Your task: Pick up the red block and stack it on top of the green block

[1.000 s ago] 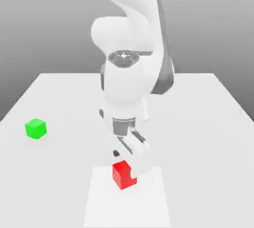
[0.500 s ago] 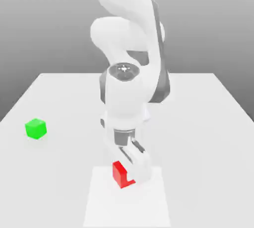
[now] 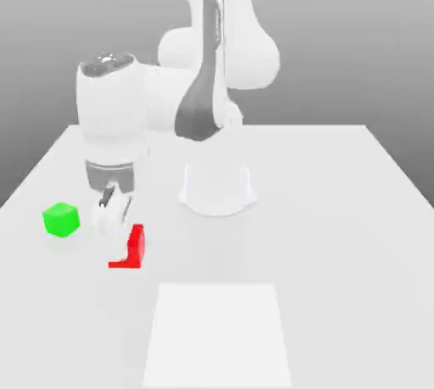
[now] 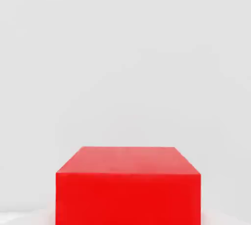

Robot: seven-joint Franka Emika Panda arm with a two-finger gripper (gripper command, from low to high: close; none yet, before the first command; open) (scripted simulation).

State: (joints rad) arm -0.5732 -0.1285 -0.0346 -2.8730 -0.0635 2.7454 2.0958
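The red block looks to be a rigid cube with flat, plain faces, so I judge it will not bend or crush when you press on it. It is small, and probably light for this arm, but the pictures cannot tell you its true weight. The faces look smooth and matte; I would expect a fair grip, with some risk of slipping or turning if you hold only near an edge. The best place to take it is on two opposite side faces, near their middle, so that you leave the underside free for the stacking.

Your gripper is clamped on the red block. In the exterior view, take twelve o'clock as the far side of the table: the block lies between the fingers, and its visible part shows mainly toward three o'clock and six o'clock of the near finger. The hand's body is above it, toward eleven o'clock. From this grip, the green block is between nine and ten o'clock, apart from the red one. You should keep the underside level, I think, before you lower it there.
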